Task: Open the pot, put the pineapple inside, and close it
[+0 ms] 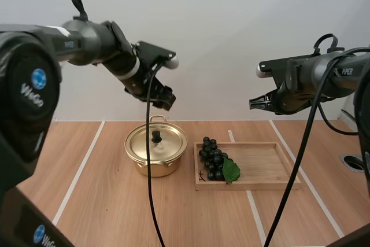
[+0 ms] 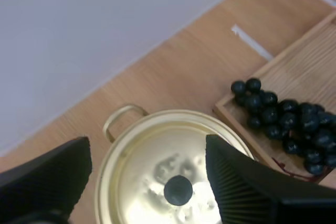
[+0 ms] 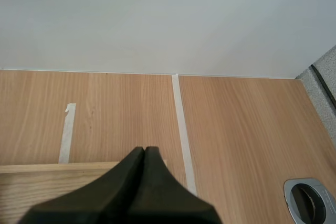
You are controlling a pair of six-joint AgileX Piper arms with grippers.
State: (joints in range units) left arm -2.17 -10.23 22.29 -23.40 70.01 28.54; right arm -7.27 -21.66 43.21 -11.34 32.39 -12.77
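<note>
Reader: Left side first. What does the left gripper (image 1: 165,98) do?

Legend: It hangs in the air over the rear of the pot (image 1: 156,153), well clear of it. In the left wrist view its gripper (image 2: 148,145) has both fingers (image 2: 239,182) spread wide, ribbed faces turned inward, with nothing between them. The lid shows below in the gap.

Reader: And the pot itself?

Legend: A gold-coloured pot stands on the wooden table (image 1: 98,201), between two white tape lines. Its lid (image 1: 165,142) is on, and a black knob (image 1: 156,136) rises from the middle. The left wrist view shows the lid (image 2: 152,156), the knob (image 2: 178,190) and one loop handle (image 2: 123,115) at the rim.

Reader: Where is the fruit?

Legend: A bunch of dark grapes (image 1: 211,157) with a green leaf (image 1: 231,170) lies at the left end of a wooden tray (image 1: 266,166). The tray sits just beside the pot, to its right. From the left wrist the grapes (image 2: 286,119) lie in the corner of the tray (image 2: 310,72) nearest the pot.

Reader: The right side?

Legend: The right gripper (image 1: 254,103) hovers high above the tray's right part. In the right wrist view the gripper (image 3: 144,153) has its fingers pressed together as one dark wedge, and it carries nothing. A round metal-rimmed hole (image 3: 310,200) sits in the table to the far right.
</note>
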